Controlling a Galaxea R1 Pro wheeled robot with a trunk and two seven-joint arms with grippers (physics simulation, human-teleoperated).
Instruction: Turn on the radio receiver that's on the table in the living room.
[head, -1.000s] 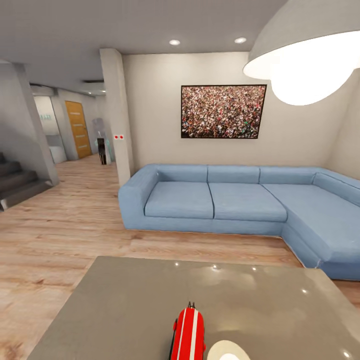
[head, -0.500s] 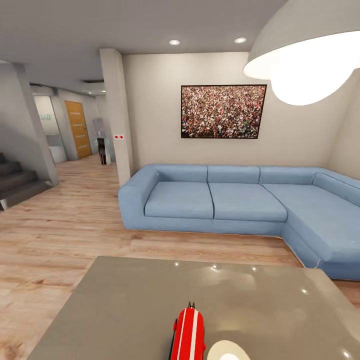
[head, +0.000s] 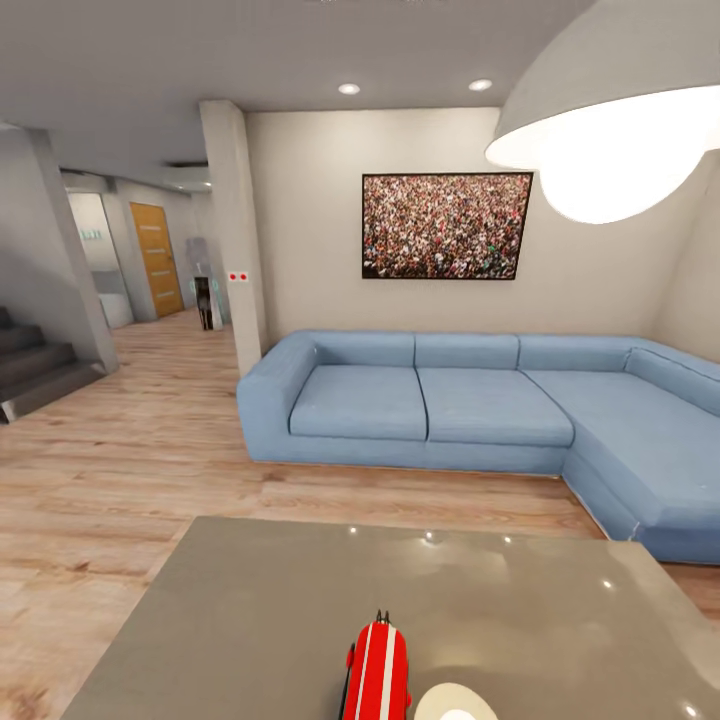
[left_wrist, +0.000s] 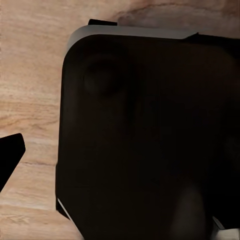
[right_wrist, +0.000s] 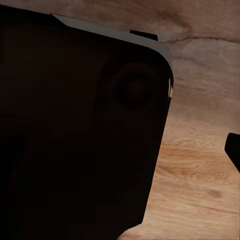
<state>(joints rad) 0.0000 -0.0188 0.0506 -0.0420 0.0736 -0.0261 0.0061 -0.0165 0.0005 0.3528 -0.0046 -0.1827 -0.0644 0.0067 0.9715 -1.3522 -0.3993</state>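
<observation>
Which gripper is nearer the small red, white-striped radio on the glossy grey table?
Cannot tell. The radio stands on the table in the head view; both wrist views face wood floor beside a dark rounded body, so both arms seemingly hang low.

Head camera forward, wrist cameras floorward

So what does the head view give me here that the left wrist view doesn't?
Head view: the radio receiver standing at the near edge of the table, with the blue sofa, the framed crowd picture and a glowing lamp shade behind. Left wrist view: a large dark rounded body with a pale edge, seen close up. Both share the light wood floor.
</observation>
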